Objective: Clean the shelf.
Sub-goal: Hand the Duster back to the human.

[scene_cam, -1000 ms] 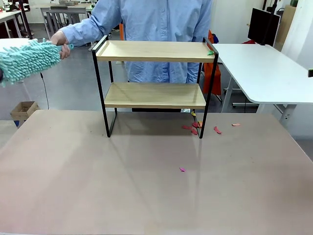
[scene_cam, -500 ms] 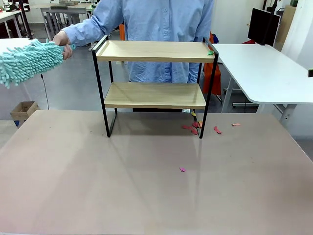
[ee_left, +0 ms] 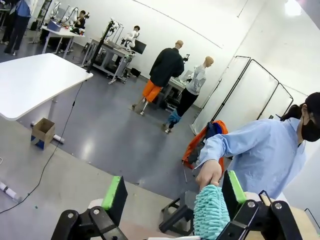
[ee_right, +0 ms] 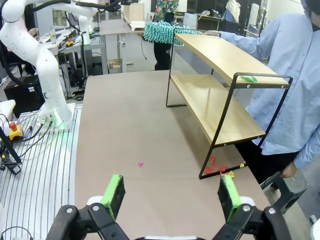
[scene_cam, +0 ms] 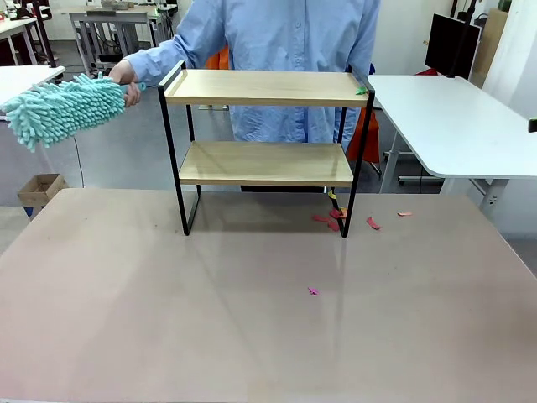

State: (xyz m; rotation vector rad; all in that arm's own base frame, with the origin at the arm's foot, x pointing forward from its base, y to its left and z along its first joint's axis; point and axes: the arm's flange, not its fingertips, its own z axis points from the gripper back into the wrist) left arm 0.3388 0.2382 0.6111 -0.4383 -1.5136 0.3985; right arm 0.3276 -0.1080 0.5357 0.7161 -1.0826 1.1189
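The shelf (scene_cam: 264, 86) stands at the table's far middle, two light wood boards in a black frame, also seen side-on in the right wrist view (ee_right: 215, 55). A green scrap (scene_cam: 361, 90) lies on its top board's right corner. A person behind it holds a teal fluffy duster (scene_cam: 63, 107) by its handle, left of the top board. In the left wrist view the duster (ee_left: 210, 217) hangs from the person's hand (ee_left: 209, 175) just inside my left gripper's (ee_left: 174, 192) right finger, untouched; the jaws are open. My right gripper (ee_right: 171, 196) is open and empty over the table.
Red scraps (scene_cam: 331, 220) lie by the shelf's right front foot, with more (scene_cam: 373, 223) to the right. A pink scrap (scene_cam: 313, 291) sits mid-table. The tan table (scene_cam: 168, 319) is bare in front. White tables stand at both sides behind.
The person has swung the duster to the right, closer to the shelf's left end, and stepped slightly right. The shelf and scraps have not moved.
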